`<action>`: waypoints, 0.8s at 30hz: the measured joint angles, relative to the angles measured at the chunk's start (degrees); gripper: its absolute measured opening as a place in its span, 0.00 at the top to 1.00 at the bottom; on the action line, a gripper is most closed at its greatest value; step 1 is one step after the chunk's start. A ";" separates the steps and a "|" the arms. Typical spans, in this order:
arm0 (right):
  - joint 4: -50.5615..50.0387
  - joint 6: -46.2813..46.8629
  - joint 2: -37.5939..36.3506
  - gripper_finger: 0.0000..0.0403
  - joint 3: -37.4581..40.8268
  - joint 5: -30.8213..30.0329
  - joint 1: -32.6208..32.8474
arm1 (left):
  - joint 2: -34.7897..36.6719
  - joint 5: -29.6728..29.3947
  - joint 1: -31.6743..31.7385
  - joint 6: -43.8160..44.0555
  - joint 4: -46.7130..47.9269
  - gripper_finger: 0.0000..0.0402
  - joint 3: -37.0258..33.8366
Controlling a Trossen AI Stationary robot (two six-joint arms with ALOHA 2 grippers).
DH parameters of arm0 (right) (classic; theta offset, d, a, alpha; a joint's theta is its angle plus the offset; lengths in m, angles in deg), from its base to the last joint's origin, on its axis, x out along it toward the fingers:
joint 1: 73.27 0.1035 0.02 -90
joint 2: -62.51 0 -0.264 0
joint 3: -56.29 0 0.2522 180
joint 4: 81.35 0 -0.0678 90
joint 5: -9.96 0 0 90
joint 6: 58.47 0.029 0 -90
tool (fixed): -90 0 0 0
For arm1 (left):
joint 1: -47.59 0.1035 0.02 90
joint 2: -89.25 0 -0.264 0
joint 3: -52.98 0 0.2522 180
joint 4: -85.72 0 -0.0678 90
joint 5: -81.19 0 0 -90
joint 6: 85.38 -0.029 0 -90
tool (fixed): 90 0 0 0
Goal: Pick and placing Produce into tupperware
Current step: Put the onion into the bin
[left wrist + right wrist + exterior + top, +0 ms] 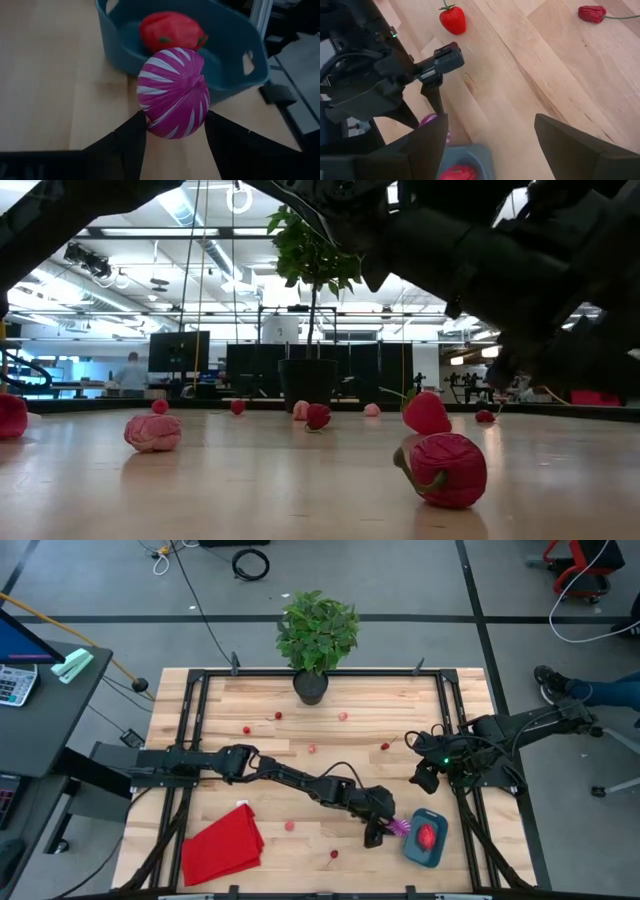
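Item: purple-and-white striped round piece point(172, 92), held between the two dark fingers of the left pincer point(385, 831), one finger against each flank; the stripes run lengthwise away from the wrist toward the tub

Location: lower right part of the desk point(250, 755), just beside the near rim of the teal-blue tupperware point(415, 852); in the left wrist view the piece overlaps that rim but sits short of the hollow, so the tub lies straight ahead of the pincer

Tub contents: one red fruit piece point(170, 31), lying near the middle; the floor around it shows bare, judged room enough for the striped piece

Governing relation: the piece must clear the near wall and end over the hollow before release; judged a short forward carry, then a parting of the fingers

Edges: the tub stands close to the desk's right frame rail; the left arm reaches it across the whole desk

Right pincer point(490, 145): fingers spread wide and empty, above bare wood just behind the tub, near enough to crowd a high approach

Loose produce: a strawberry point(453, 20) and a small red piece with stalk point(592, 13) well apart on the boards; others scattered toward the plant pot point(311, 688); red cloth point(222, 844) at lower left, clear of the route
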 joint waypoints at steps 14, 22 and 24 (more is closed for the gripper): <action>-6.29 -1.00 0.00 0.24 -0.02 0.00 0.00 | 1.28 0.01 -0.44 -1.07 0.85 0.52 8.83; -14.23 -0.94 -0.02 0.24 -0.02 -0.02 -0.01 | 1.33 -0.52 -0.80 -7.50 6.75 0.51 14.80; -13.91 -0.92 0.00 0.24 -0.02 0.00 0.01 | 0.77 -0.57 -0.93 -6.23 6.22 0.51 14.78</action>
